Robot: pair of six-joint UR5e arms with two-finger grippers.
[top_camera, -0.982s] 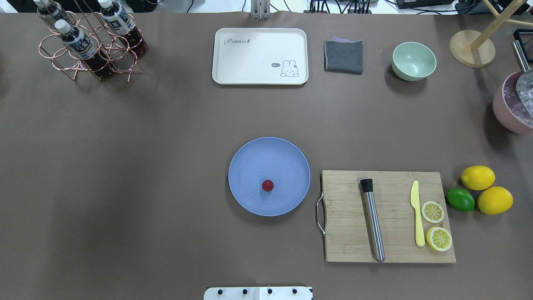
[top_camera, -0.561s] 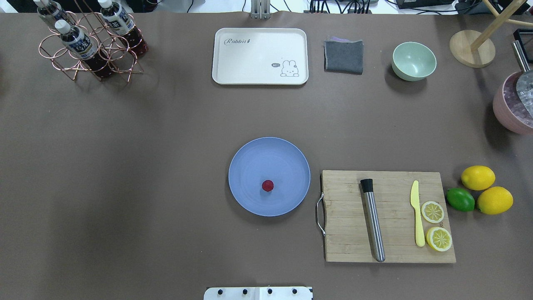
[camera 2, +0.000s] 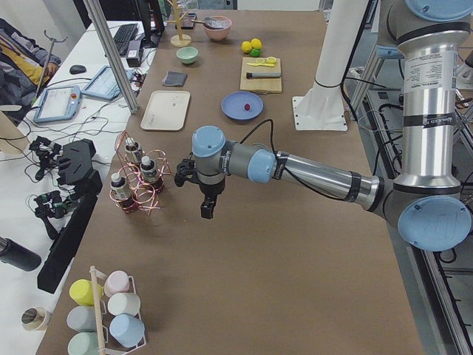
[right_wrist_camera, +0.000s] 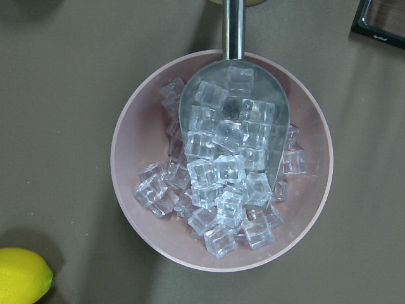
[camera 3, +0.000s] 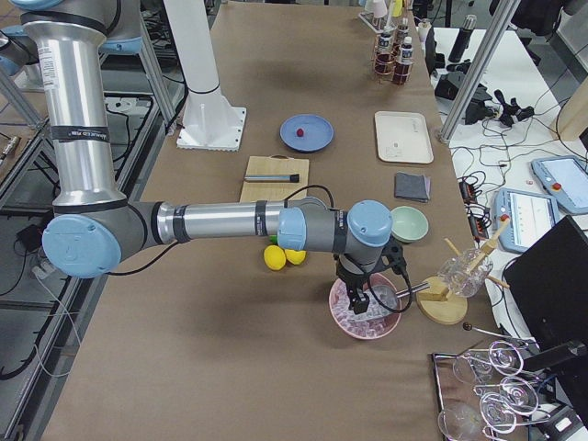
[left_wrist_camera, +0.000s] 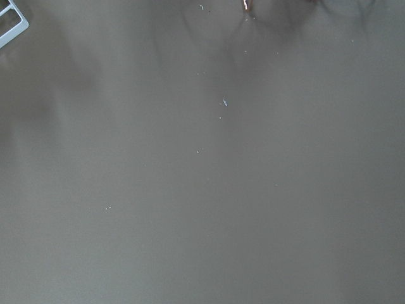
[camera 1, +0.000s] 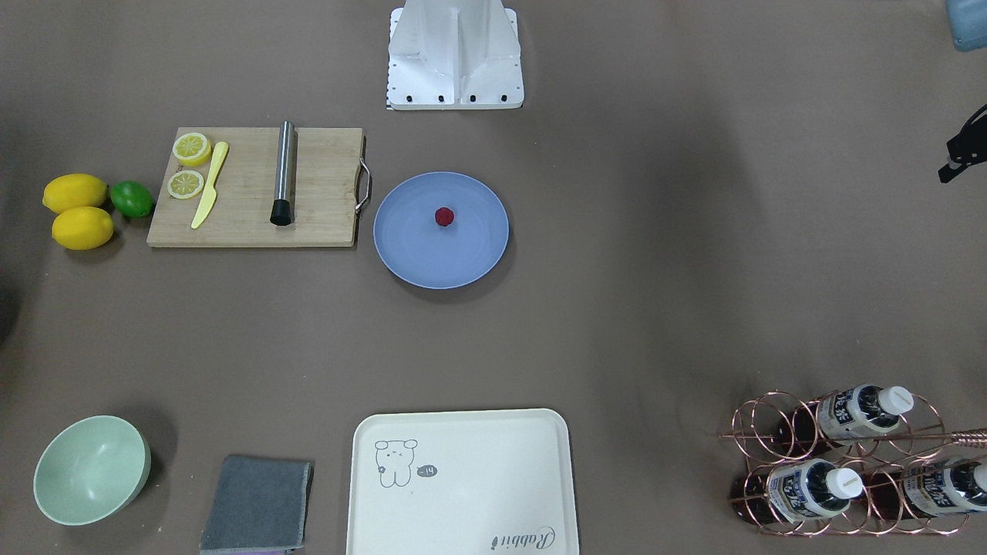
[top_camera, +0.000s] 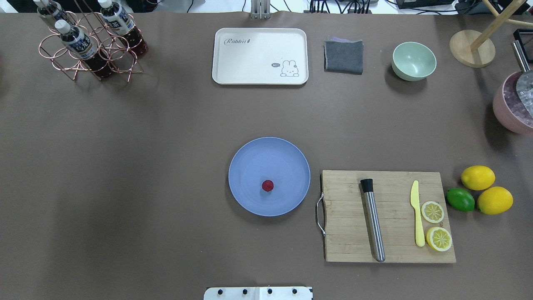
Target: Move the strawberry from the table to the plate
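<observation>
Over the left end of the table (top_camera: 125,166), near a copper wire rack (top_camera: 120,62) of bottles, the left gripper (camera 2: 208,205) hangs with its black fingers pointing down at the bare, matte brown surface. Only the side view shows it, and its fingers stand wide open. At the opposite end the right gripper (camera 3: 360,296) hovers over a round pink bowl (right_wrist_camera: 126,126) heaped with clear, glossy ice cubes (right_wrist_camera: 164,190). A polished metal scoop (right_wrist_camera: 235,25) lies in the bowl with more cubes in its pan. This gripper stands wide open too.

Well apart from both grippers, the strawberry (top_camera: 267,186), small, dark red and roundish, sits on the round, shallow blue-grey plate (top_camera: 258,158), a little off centre toward the robot. Just beside the plate lies a rectangular wooden cutting board (top_camera: 345,233) with a wire handle. It bears a steel muddler (top_camera: 373,225) with a black cap, a yellow plastic knife (top_camera: 416,216) and two lemon halves (top_camera: 432,211). Past the board a green lime (top_camera: 460,199) lies close against two whole lemons (top_camera: 477,177). Along the far side sit a cream rectangular tray (top_camera: 260,56), a folded grey cloth (top_camera: 343,56) and a mint-green bowl (top_camera: 413,61).
</observation>
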